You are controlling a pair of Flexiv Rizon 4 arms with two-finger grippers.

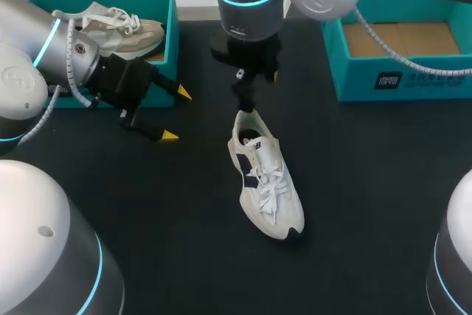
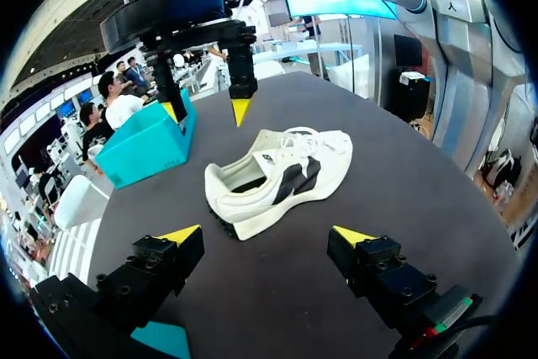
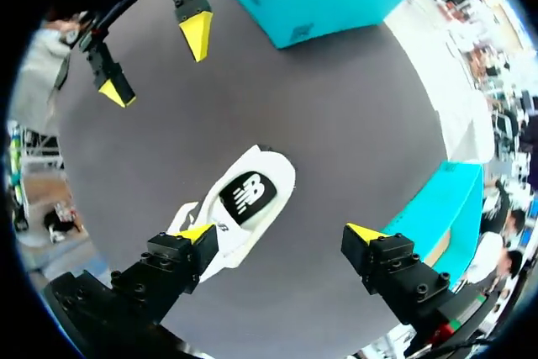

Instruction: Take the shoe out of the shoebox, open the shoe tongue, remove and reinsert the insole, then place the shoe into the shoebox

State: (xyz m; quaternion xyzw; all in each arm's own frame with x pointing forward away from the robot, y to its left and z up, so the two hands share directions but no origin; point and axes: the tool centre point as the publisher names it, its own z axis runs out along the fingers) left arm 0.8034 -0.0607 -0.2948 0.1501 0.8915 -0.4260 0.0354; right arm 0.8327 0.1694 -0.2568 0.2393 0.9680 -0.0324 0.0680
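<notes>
While the white shoe (image 1: 265, 182) lay mid-table, outside the empty shoebox (image 1: 413, 85) | insole (image 3: 245, 197) apparently seated | left tool (image 1: 176, 114) and right tool (image 3: 282, 233) wide open, empty | boxing undone

We see the shoe (image 1: 267, 186), white with dark side panels and white laces, standing on its sole mid-surface (image 1: 184, 212), toe toward us. A teal shoebox (image 1: 354, 71) sits open far right, showing its cardboard floor; a second shoebox (image 1: 172, 31) far left holds a beige shoe (image 1: 122, 31).

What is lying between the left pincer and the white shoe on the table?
Nothing. In the left wrist view only bare black tabletop separates the open left pincer from the white shoe; the head view agrees.
</notes>
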